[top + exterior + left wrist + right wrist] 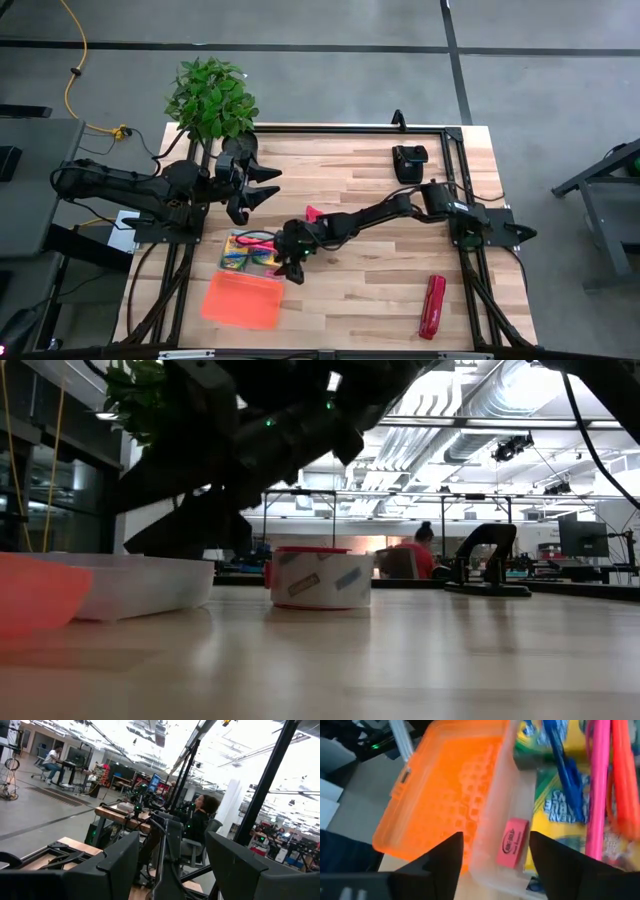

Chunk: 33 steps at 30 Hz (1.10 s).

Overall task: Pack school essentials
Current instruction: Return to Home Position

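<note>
My right gripper (495, 840) hangs over the tray (487, 820), above the side where the orange lid (450, 790) joins it. My fingers (445, 865) are spread wide and grip nothing. Right arm reaches from the table's right side across to the left half.

In the tray: pink eraser (512, 842) flat at the wall next to the lid, showing between my right fingers. Beside it a yellow-green crayon box (560, 805). On top of the box lie a blue pen (565, 760), a pink marker (597, 790) and an orange marker (620, 780), side by side. Lid is swung open, flat on the table (380, 290), touching the tray.

My left gripper (272, 185) is off the table surface at the back left, just beside the plant (212, 95), well apart from the tray. Fingers wide, empty, aimed out at the room, where a person (200, 820) sits.

Red stapler (432, 306) lies near the right front edge, well apart from the tray. Tape roll (320, 577) stands mid-table, near the tray but not touching it.
</note>
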### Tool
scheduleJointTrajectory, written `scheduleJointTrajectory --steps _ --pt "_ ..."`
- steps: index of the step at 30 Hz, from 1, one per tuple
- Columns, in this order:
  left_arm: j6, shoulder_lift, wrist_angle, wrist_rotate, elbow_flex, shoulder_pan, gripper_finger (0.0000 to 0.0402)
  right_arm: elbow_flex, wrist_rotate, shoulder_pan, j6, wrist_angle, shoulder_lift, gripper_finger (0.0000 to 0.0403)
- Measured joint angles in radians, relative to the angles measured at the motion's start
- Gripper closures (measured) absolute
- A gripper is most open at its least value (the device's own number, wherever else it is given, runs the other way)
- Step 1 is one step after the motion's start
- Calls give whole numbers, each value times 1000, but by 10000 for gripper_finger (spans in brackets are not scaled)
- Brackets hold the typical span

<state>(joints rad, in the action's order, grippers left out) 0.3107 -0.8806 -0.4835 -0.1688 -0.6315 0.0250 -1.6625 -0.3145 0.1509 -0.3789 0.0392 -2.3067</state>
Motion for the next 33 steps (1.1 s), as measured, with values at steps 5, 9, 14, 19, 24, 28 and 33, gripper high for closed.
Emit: scheduleJointTrajectory --steps 5,9,14,19,24,28,33 --pt "0 0 -2 0 0 0 181 -7 34 -20 135 -138 95 166" --pt "-1 14 -7 0 0 0 181 60 137 -48 274 -348 218 169" --pt "-41 44 -8 0 -1 0 181 382 193 -88 235 -319 485 181" --pt "-84 67 -7 0 -1 0 181 749 257 -104 5 -109 811 191" --pt "-105 68 32 -16 -1 0 181 948 386 -102 -115 162 1078 192" --pt "-105 68 116 -33 -1 0 181 997 478 -103 -45 301 1222 192" --pt "-105 68 213 -44 -1 -1 181 982 479 -103 164 301 1312 192"
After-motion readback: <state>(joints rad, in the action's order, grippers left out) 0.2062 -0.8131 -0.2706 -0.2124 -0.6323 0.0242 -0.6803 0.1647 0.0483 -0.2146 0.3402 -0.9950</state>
